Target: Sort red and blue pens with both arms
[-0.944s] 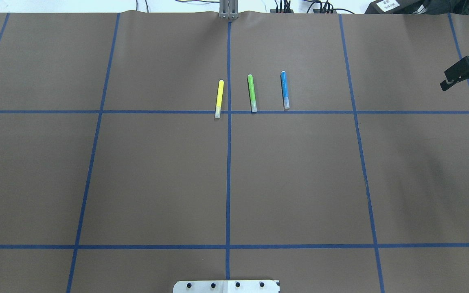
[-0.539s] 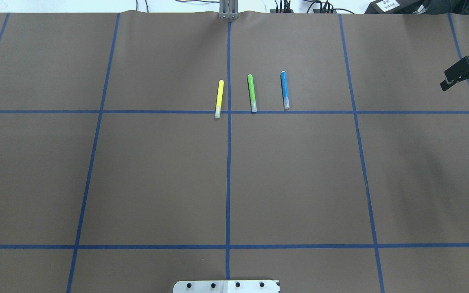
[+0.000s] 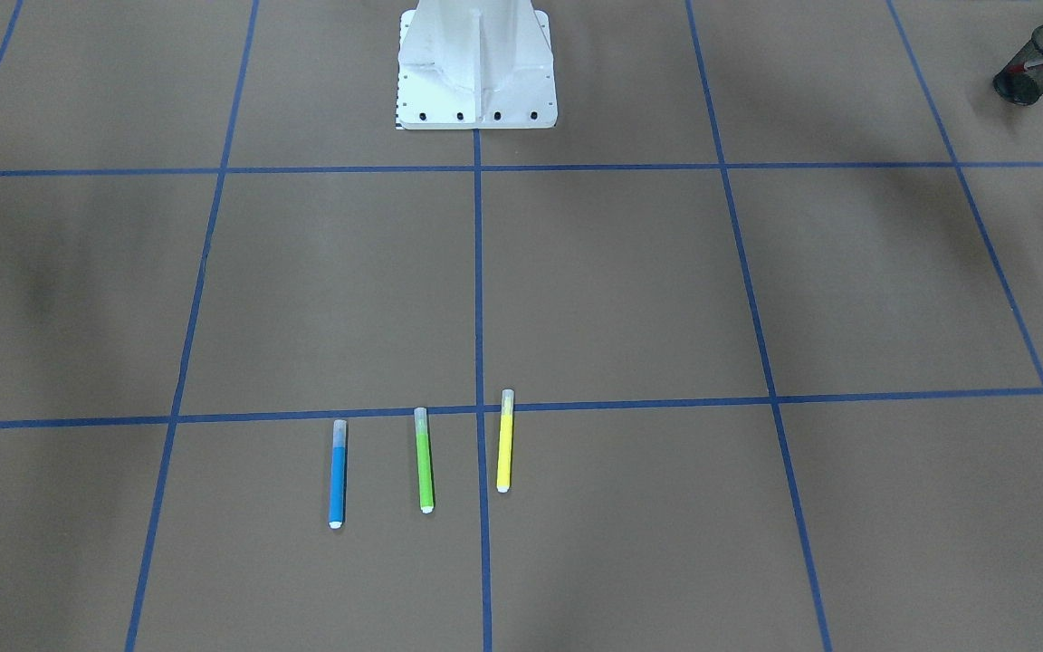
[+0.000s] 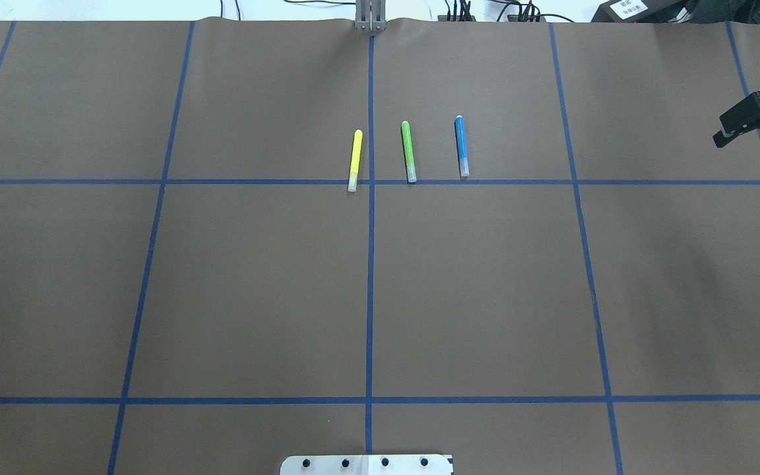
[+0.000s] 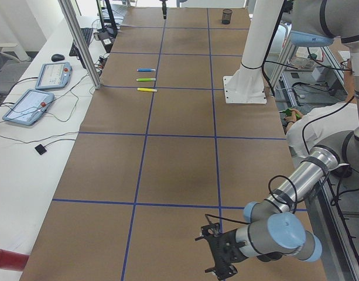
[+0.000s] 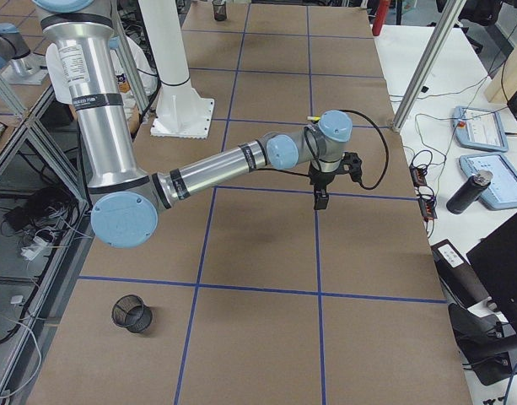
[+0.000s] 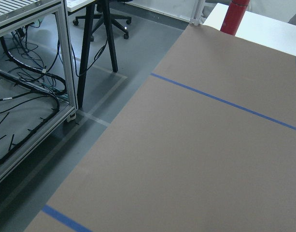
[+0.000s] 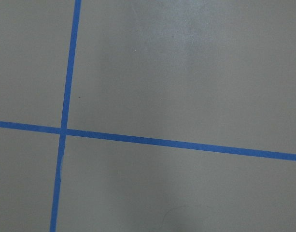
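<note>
Pointing cap toward pedestal (image 3: 476, 63): blue, green and yellow pens

No legible text anywhere, white sticker (image 4: 629, 6) on a black box (image 4: 607, 16) beyond the desk (image 4: 254, 277) too small to read, printed label (image 6: 72, 61) on the right arm (image 6: 216, 169) blurred
</note>
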You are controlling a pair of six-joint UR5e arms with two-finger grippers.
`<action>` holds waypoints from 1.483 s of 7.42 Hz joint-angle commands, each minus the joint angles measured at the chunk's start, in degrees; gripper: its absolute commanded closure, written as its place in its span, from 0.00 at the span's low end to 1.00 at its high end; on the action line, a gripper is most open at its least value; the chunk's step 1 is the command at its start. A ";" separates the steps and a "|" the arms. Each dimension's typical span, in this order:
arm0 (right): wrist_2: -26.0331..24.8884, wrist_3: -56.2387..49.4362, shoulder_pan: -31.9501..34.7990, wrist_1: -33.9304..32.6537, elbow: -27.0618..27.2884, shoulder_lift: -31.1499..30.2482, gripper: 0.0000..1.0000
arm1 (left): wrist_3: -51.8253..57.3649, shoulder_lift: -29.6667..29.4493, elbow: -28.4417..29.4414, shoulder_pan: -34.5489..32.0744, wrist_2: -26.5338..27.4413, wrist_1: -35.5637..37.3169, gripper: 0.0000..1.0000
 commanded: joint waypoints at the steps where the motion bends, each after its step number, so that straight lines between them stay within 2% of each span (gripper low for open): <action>1: 0.00 0.24 -0.48 0.00 -0.01 0.09 0.00 | -0.43 -12.65 -4.30 13.53 -2.41 19.46 0.00; 4: -0.18 4.55 -2.06 0.09 0.08 1.67 0.00 | -0.60 -29.70 -5.11 29.12 -1.97 39.44 0.00; 5: -0.18 4.55 -2.32 0.00 -0.10 2.45 0.00 | -0.69 -32.45 -5.28 32.38 -1.97 42.55 0.00; 7: -0.26 8.83 -4.34 0.00 -0.71 4.56 0.00 | -0.78 -33.62 -7.12 36.35 -2.06 45.28 0.00; 8: -0.18 10.51 -4.78 0.00 -0.71 5.09 0.00 | 0.18 -33.62 -10.52 38.45 -1.97 51.22 0.00; 10: -0.26 15.77 -6.80 0.00 -1.59 8.50 0.00 | 8.13 -33.09 -12.40 39.52 -1.62 53.12 0.00; 11: -0.18 19.45 -8.46 0.00 -2.29 10.44 0.00 | 16.36 -32.39 -11.80 38.75 -1.44 53.65 0.00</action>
